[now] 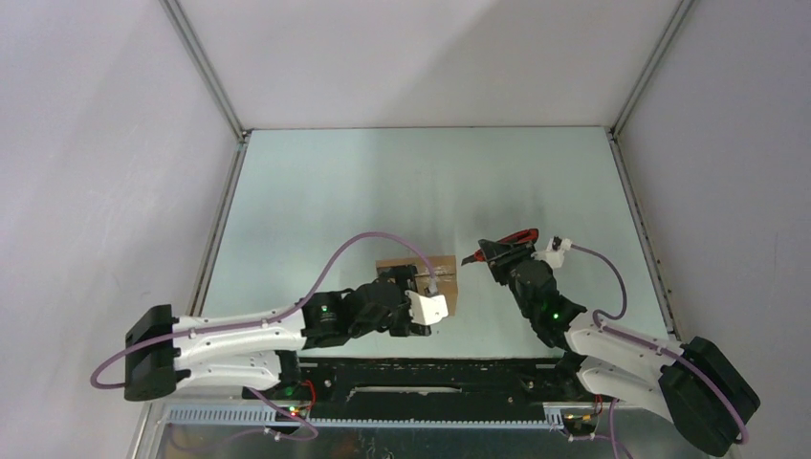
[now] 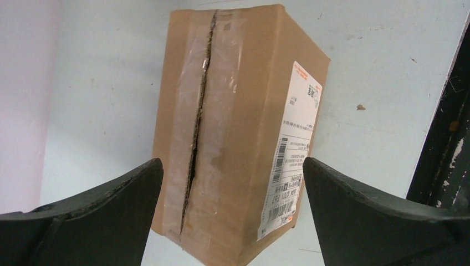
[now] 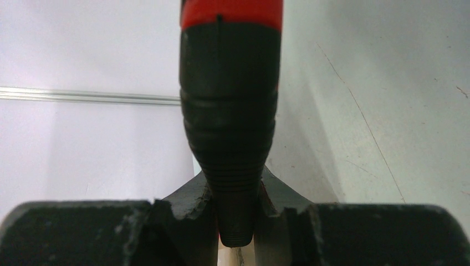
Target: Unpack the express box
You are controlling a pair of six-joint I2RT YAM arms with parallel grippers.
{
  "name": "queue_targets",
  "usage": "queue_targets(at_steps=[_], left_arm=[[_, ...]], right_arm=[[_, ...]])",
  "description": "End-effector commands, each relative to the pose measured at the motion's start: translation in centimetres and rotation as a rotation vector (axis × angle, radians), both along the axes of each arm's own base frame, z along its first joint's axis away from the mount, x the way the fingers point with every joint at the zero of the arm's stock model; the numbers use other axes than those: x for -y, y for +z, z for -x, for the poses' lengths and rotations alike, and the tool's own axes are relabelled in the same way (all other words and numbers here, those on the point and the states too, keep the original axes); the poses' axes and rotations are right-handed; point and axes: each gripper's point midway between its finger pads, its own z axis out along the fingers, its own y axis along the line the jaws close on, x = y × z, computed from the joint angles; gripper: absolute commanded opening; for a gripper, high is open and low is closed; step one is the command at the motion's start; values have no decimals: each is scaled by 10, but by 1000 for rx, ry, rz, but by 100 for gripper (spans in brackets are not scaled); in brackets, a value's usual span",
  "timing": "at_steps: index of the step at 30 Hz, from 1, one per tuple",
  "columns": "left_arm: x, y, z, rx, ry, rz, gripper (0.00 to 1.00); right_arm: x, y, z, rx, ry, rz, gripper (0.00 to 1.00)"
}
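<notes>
Left-wrist view shows the express box (image 2: 252, 105) tape (image 2: 221, 111) slit; left fingers (image 2: 108, 213) spread, right fingers (image 3: 83, 233) clamp knife (image 3: 230, 111).

the left arm (image 1: 239, 335) is extended inward, the left gripper (image 2: 233, 163) spread wide. the right arm (image 1: 612, 349) is bent inward, the right gripper (image 3: 233, 188) clamped on a utility knife (image 3: 230, 111).

Red-black utility knife (image 1: 505, 247) above pale green table (image 1: 383, 182).
</notes>
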Motion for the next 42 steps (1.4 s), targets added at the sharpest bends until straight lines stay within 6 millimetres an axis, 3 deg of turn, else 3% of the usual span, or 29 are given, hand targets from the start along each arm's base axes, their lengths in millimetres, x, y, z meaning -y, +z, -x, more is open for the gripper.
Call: queue_targets(at_steps=[1,20,42], left_arm=[[25,31,-5,55,-44,87,100],[22,22,-8,48,0,112,100],[36,16,-7,25,-8,115,100]], right_arm=[[4,16,-5,48,-45,-46,0],[0,10,-18,33,-51,-89,0],[-13,7,-10,6,-2,-117,0]])
